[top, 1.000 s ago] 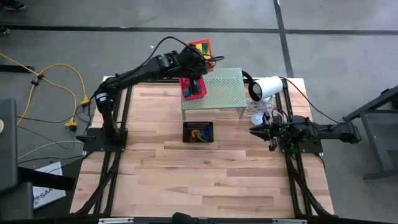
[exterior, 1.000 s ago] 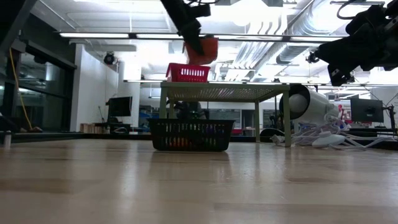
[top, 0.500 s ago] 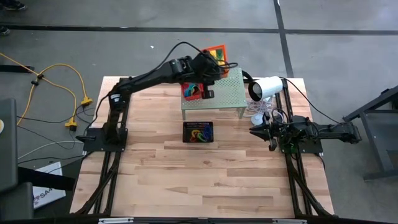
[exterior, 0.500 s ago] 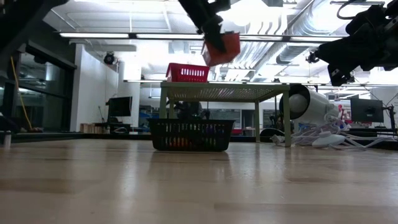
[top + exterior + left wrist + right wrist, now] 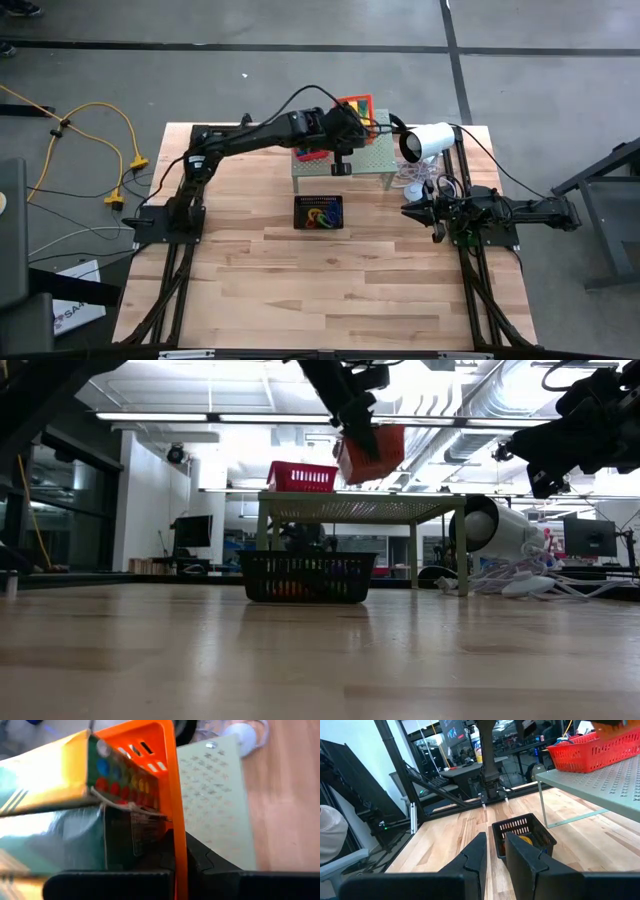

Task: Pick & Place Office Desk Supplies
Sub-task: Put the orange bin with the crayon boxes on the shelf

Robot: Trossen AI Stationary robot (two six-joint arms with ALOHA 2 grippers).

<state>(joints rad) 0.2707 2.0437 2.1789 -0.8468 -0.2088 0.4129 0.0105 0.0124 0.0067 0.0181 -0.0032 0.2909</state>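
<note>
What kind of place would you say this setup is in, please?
Probably a robotics lab or workshop: two arms are mounted on a wooden table, the ceiling shows exposed ducts, and desks with monitors stand behind.

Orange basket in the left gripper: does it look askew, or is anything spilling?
The orange basket hangs tilted above the green shelf, held by its wall in the left gripper. Yellow-green boxes are still inside; nothing spilled. The red basket sits level on the shelf.
</note>
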